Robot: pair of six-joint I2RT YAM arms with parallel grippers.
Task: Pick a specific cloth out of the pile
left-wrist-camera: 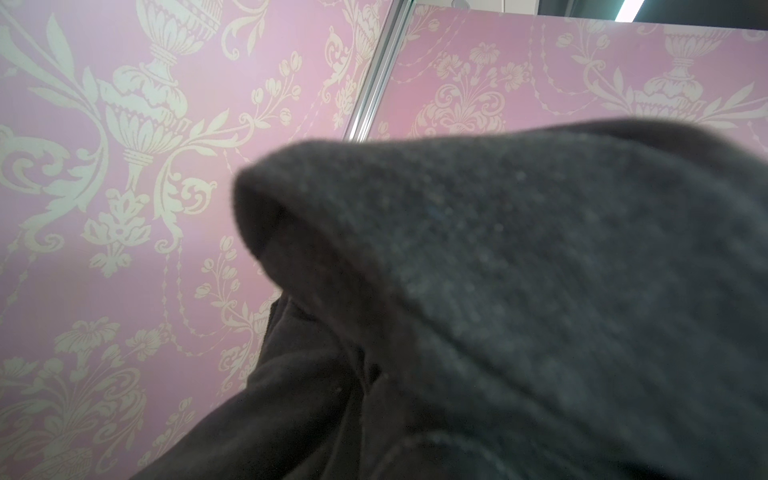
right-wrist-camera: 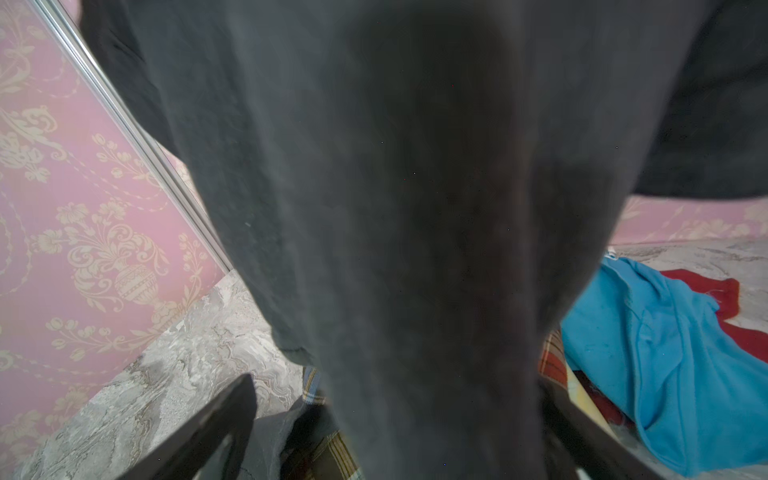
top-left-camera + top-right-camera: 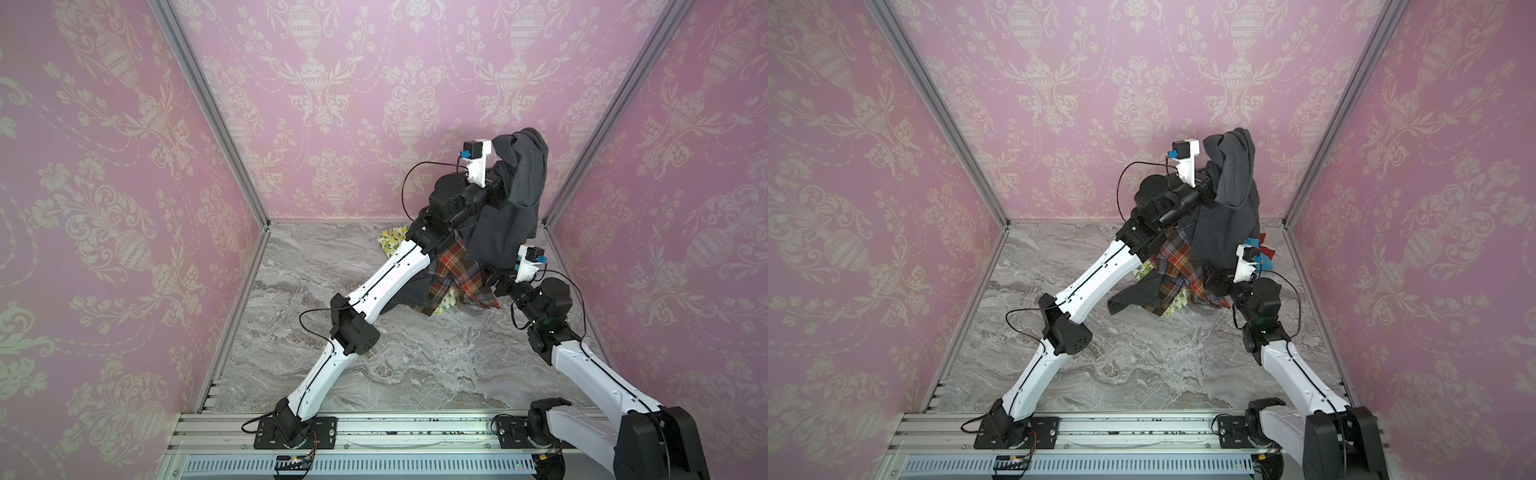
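Charcoal-grey cloth (image 2: 395,208) hangs from the raised left gripper, clamped unseen beneath its folds; right gripper (image 2: 392,415) straddles it, fingers (image 2: 216,424) spread. Mid-extraction; next, its trailing end probably needs lifting clear of the mixed-garment pile (image 3: 453,266).

Two high front overviews; both wrist views close against the cloth (image 1: 540,291)

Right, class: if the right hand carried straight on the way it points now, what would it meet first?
The hanging dark grey cloth: it drapes between the open fingers of the right hand, seemingly very close, though depth is unclear.
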